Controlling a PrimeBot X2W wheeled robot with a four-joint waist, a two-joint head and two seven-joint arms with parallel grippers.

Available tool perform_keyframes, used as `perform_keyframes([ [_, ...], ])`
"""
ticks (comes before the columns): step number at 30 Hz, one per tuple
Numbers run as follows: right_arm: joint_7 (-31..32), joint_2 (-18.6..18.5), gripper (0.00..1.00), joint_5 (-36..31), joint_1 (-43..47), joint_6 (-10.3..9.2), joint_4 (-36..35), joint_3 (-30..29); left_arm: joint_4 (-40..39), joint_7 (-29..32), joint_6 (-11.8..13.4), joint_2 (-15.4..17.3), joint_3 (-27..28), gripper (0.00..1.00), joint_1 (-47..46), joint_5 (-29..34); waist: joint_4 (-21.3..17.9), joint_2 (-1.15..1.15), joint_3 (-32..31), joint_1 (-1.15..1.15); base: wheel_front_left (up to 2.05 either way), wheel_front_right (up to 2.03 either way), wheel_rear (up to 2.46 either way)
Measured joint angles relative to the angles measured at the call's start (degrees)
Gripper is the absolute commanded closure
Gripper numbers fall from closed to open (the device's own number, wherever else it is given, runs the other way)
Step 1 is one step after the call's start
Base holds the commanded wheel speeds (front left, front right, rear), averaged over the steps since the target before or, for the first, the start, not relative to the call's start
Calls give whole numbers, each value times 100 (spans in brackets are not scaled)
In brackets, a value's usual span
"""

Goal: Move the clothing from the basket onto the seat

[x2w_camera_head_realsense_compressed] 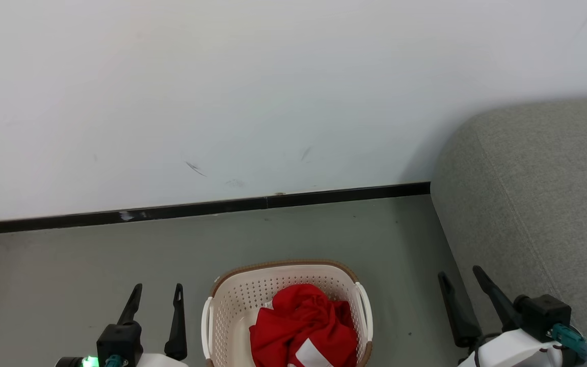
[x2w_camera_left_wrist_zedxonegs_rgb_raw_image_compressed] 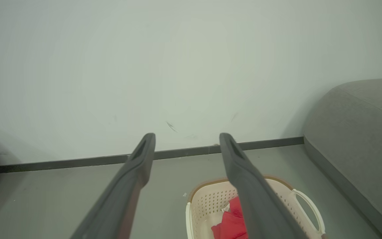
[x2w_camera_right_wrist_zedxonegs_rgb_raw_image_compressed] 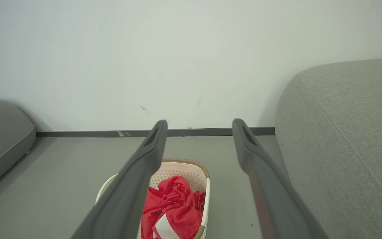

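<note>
One basket point(x2w_camera_head_realsense_compressed: 232, 300): cream, perforated, brown rim, standing on the floor point(x2w_camera_head_realsense_compressed: 95, 265) between my two hands. Contents: the clothing point(x2w_camera_head_realsense_compressed: 303, 326), bright red with a white panel at its near edge, crumpled in a heap toward the basket's right wall; I cannot tell its long axis. The seat point(x2w_camera_head_realsense_compressed: 538, 193): grey, to the right. My left hand point(x2w_camera_head_realsense_compressed: 157, 289) and right hand point(x2w_camera_head_realsense_compressed: 460, 272): fingers spread, holding nothing.

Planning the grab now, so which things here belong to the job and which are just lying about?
Job: red clothing heaped in the basket; grey seat at right; left hand and right hand, both open.
Just there: another grey cushion, far left; black skirting board; scuffed wall.
</note>
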Motion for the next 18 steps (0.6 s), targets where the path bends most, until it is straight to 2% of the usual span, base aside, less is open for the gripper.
perform_keyframes([
  [18,0,23,0,-7,4,0,-1,27,27,0,0,-12,47,0,-18,1,20,0,44,0,0,0,0],
])
